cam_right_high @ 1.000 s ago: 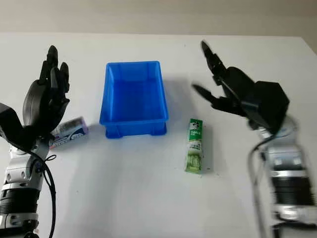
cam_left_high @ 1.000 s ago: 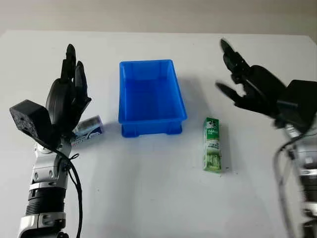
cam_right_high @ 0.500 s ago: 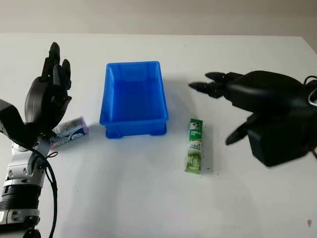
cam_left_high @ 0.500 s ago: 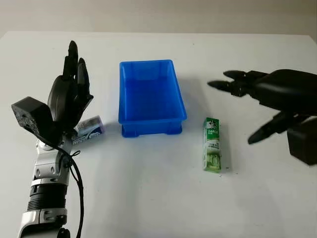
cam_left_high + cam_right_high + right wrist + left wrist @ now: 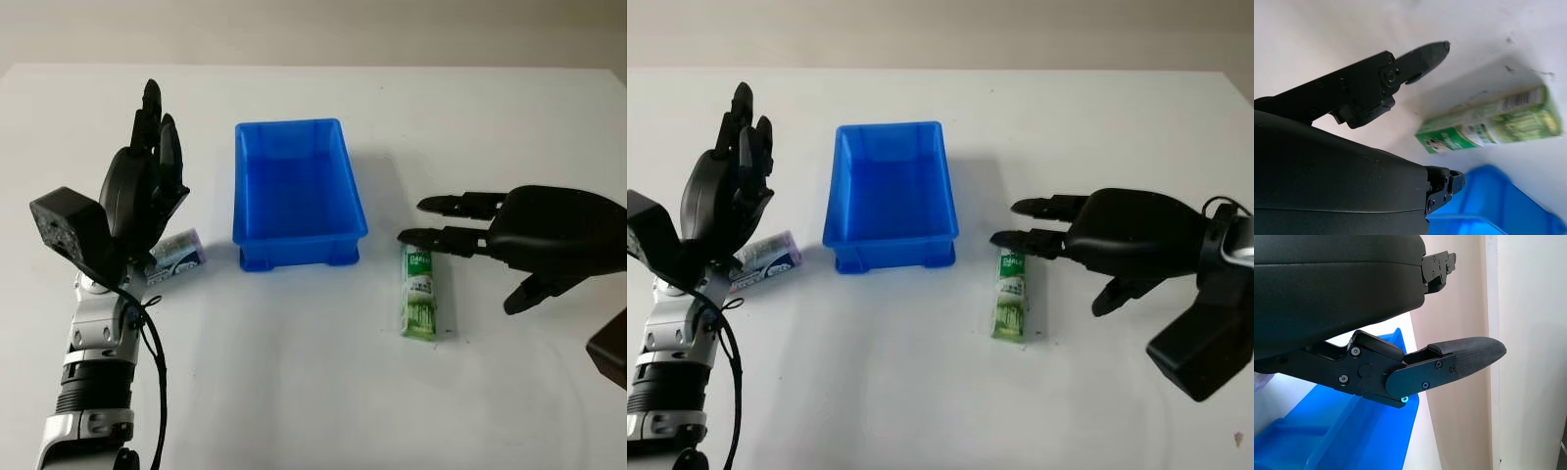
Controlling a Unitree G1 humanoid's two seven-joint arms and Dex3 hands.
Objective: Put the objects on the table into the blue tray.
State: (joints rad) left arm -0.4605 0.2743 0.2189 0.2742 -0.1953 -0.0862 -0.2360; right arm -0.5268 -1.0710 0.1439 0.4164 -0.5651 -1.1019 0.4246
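Note:
The blue tray (image 5: 297, 186) stands empty at the table's middle. A green carton (image 5: 420, 293) lies flat to the right of the tray, also seen from the right wrist as the green carton (image 5: 1491, 125). My right hand (image 5: 460, 223) is open and hovers just right of the carton's far end, fingertips (image 5: 413, 236) above its top corner. A small white and blue packet (image 5: 176, 256) lies left of the tray. My left hand (image 5: 147, 181) is open, raised upright above that packet, partly hiding it.
The white table (image 5: 294, 392) has free room in front of the tray and along the far side. The tray's corner (image 5: 1366, 440) sits close beside my left hand.
My right hand has swung down and left from a raised pose to hover level at the green carton's far end. The left hand has shifted slightly.

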